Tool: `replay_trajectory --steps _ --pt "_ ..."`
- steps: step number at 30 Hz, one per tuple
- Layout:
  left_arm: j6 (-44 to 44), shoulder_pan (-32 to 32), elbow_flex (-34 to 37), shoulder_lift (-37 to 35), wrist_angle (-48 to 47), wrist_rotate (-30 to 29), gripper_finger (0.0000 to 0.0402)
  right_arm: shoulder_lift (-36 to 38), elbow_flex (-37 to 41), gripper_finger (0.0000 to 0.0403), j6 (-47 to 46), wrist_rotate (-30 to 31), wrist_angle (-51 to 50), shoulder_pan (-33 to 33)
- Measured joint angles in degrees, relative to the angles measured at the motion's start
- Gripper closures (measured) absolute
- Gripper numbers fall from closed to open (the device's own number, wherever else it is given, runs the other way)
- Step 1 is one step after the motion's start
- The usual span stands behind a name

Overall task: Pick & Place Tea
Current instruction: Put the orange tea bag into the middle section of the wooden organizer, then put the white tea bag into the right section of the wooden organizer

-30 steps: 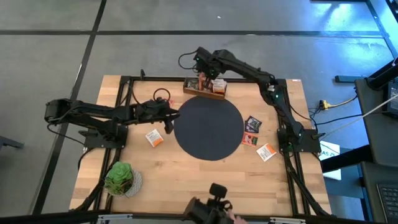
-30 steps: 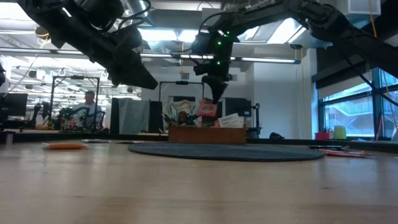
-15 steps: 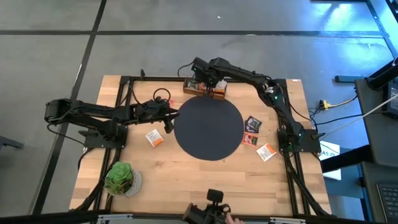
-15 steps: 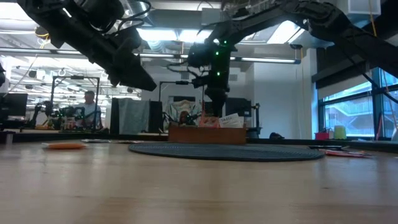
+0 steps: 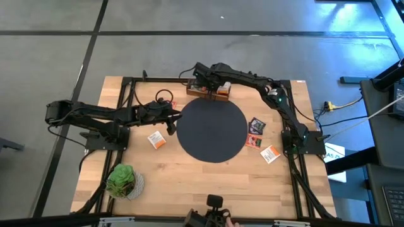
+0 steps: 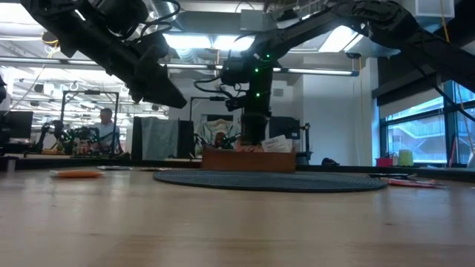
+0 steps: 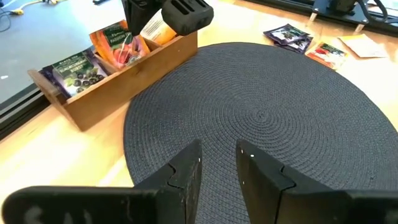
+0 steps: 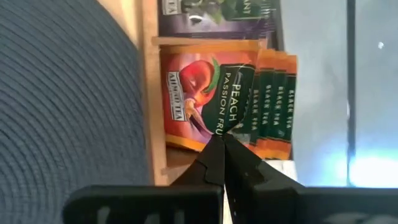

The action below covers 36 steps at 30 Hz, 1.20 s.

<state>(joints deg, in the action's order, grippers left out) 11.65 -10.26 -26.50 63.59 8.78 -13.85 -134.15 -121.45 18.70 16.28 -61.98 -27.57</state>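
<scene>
- Packets of tea are the whole job: thin foil-and-paper squares, light as a leaf, bendy, a bit slick, easily creased but not breakable.
- Right pincer (image 5: 210, 84) is down in the wooden box (image 5: 207, 93) at the counter's (image 5: 189, 183) twelve o'clock edge, fingers pressed together on the top edge of the peach packet (image 8: 202, 102); it stands in the box in front of a fan of black-tea packets (image 8: 273, 106).
- My guess: an edge pinch is the right hold, since a flat face offers nothing to grab; the packet may swing or slip if it's moved fast.
- Left pincer (image 5: 172, 121) hangs at nine o'clock of the mat (image 5: 211, 129), fingers slightly spread, nothing in them.
- Loose packets lie flat on the counter: one (image 5: 156, 139) at the mat's eight o'clock, four more (image 5: 257, 133) around three to four o'clock. Those look harder to lift, lying flush.
- Plant (image 5: 122, 180) sits at the seven o'clock corner.
</scene>
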Motion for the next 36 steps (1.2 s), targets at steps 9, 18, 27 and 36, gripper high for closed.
replay_trajectory --steps 9,18,27,36 --pt "0.00 0.00 -0.02 0.00 -0.02 -0.02 0.0306 -0.28 0.00 0.0400 -0.02 -1.34 -0.17 0.02" --pt "0.03 0.00 -0.02 0.00 -0.02 -0.01 0.0306 -0.30 0.00 0.0394 -0.13 -1.35 -0.25 0.02" --pt "0.10 0.02 -0.02 0.00 -0.02 -0.01 0.0306 -0.31 0.00 0.0290 -0.47 -2.40 -0.24 0.02" --pt "0.15 -0.70 -0.02 -1.89 -2.63 0.03 0.0306 0.09 -5.43 0.0229 -5.57 0.76 -5.82 0.16"
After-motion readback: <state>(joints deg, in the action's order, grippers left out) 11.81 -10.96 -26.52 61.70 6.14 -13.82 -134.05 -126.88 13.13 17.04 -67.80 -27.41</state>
